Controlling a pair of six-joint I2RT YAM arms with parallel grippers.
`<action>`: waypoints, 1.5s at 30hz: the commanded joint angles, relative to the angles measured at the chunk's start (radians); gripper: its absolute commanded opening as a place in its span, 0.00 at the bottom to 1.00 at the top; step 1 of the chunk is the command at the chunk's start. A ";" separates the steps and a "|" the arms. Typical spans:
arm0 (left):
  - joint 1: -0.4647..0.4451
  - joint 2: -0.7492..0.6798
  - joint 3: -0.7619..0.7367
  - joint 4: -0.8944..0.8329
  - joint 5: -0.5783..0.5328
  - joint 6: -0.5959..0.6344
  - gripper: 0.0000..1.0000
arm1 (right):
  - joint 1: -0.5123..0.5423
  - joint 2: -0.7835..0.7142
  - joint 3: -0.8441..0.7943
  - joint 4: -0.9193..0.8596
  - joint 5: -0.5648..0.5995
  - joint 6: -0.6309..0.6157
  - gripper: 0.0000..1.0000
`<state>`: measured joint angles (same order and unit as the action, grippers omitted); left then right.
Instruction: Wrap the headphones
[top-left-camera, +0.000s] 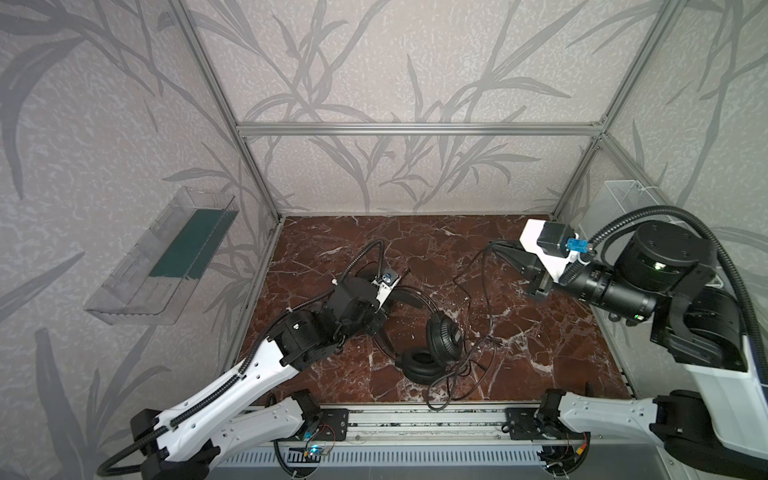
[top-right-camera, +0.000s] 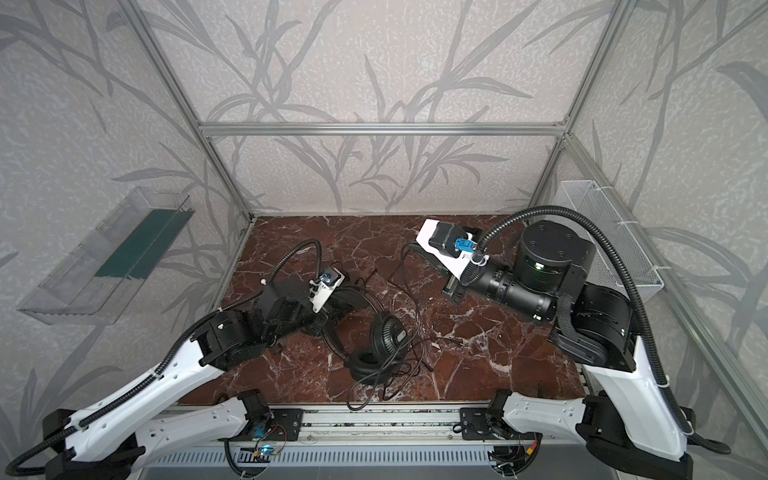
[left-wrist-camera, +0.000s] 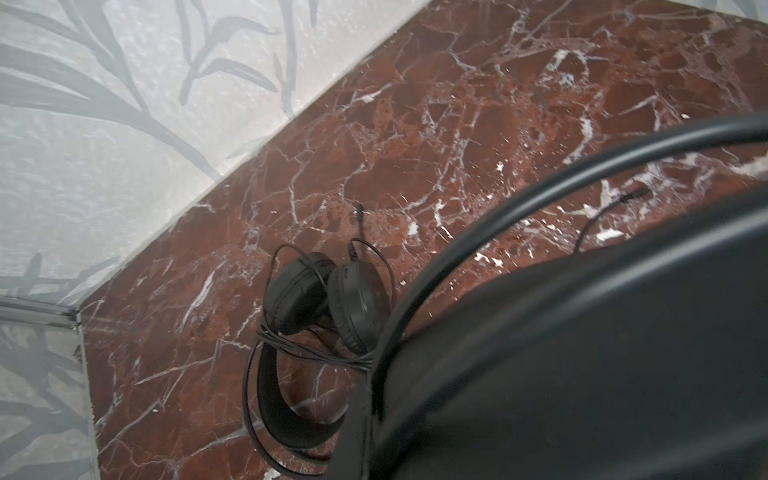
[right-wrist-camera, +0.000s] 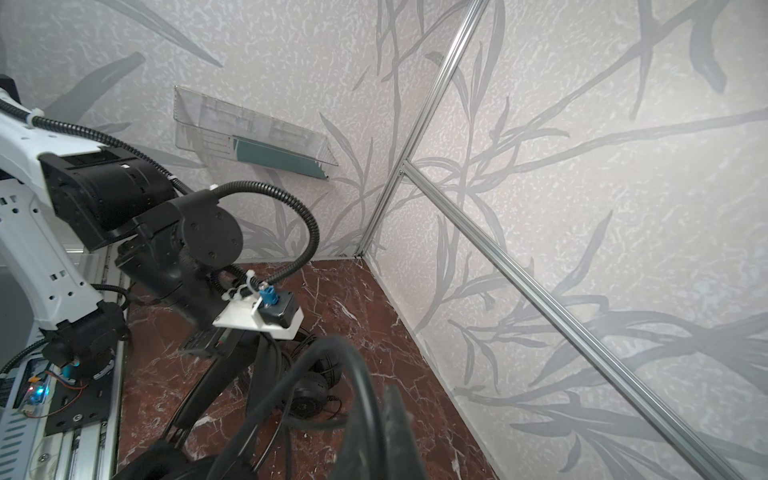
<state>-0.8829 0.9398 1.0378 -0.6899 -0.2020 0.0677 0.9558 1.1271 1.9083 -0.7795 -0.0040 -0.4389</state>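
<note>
While the left gripper (top-left-camera: 398, 296) is clenched on the headphones' headband (left-wrist-camera: 727, 129) and the right gripper (top-left-camera: 500, 251) pinches the thin cable (top-left-camera: 485, 270), the clear wall bin (top-left-camera: 133, 299) holds a green sheet (top-left-camera: 187, 245).

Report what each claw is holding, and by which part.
Right claw: shut on a headset's thin cable, partway along its length. Left claw: shut, apparently on the headband of the front headset; the contact itself is hidden.
</note>
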 joint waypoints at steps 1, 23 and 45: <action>-0.027 -0.025 -0.001 -0.001 0.086 -0.033 0.00 | 0.003 0.031 0.031 0.076 0.061 -0.059 0.00; -0.117 -0.185 0.026 -0.010 0.184 -0.180 0.00 | -0.433 0.364 0.086 0.250 -0.085 0.321 0.00; -0.066 -0.161 -0.060 0.071 0.100 -0.128 0.00 | -0.449 0.290 -0.074 0.349 -0.126 0.384 0.00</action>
<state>-0.9585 0.8238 0.9531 -0.7071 -0.1417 -0.0460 0.5224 1.3640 1.9171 -0.4381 -0.1917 -0.0704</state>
